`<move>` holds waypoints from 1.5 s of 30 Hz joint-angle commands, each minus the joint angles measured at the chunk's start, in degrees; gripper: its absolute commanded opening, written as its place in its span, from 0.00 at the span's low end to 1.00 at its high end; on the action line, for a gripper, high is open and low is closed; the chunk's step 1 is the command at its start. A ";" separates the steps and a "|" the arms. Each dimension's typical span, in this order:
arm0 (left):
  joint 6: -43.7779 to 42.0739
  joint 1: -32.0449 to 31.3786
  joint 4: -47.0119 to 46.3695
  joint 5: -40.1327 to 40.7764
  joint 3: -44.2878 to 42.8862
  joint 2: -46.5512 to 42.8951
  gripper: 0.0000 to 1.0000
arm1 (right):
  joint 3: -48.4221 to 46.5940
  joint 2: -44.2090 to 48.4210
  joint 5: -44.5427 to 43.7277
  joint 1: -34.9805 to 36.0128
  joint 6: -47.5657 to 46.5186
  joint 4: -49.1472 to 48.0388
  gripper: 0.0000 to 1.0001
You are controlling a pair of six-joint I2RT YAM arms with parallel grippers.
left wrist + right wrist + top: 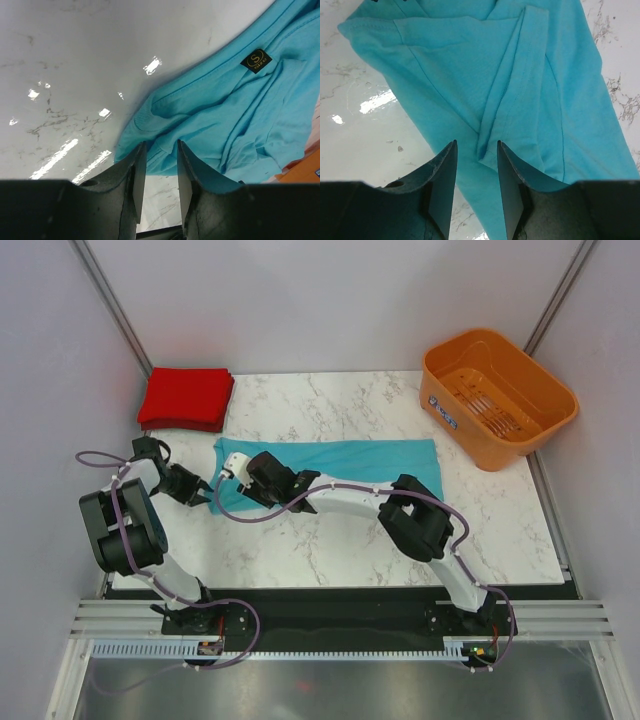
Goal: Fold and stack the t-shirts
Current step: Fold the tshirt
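Observation:
The teal t-shirt (370,456) lies folded into a long strip across the middle of the table. Its left end is rumpled, and a black size label (256,60) shows in the left wrist view. The red t-shirt (185,398) sits folded at the back left corner. My left gripper (203,495) (161,147) is open at the strip's near left corner, with bare marble between its fingers and the cloth edge at their tips. My right gripper (232,476) (476,147) is open just above the teal t-shirt (520,75), over a folded hem.
An orange slotted basket (497,395) stands at the back right of the marble table (330,550). Grey walls close in both sides. The right arm reaches across the table's middle to the left end of the strip.

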State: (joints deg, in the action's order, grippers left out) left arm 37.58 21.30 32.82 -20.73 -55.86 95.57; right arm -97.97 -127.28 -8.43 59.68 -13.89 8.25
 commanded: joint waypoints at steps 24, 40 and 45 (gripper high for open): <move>-2.60 0.23 -0.74 4.38 -0.75 1.55 0.36 | -0.38 -1.56 -7.57 0.44 -1.58 -3.33 0.18; -3.04 0.15 -0.21 5.26 -0.48 0.23 0.36 | -6.00 -4.02 -13.81 -2.55 -0.96 -4.03 0.00; -3.31 0.23 -0.03 5.53 -0.48 0.15 0.37 | -7.14 -4.90 -14.95 -4.75 -0.35 -3.95 0.00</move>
State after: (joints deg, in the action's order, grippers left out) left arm 36.36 21.30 32.88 -16.49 -55.86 96.97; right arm -102.52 -130.43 -21.15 56.27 -15.44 5.58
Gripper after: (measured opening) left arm 0.365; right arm 0.010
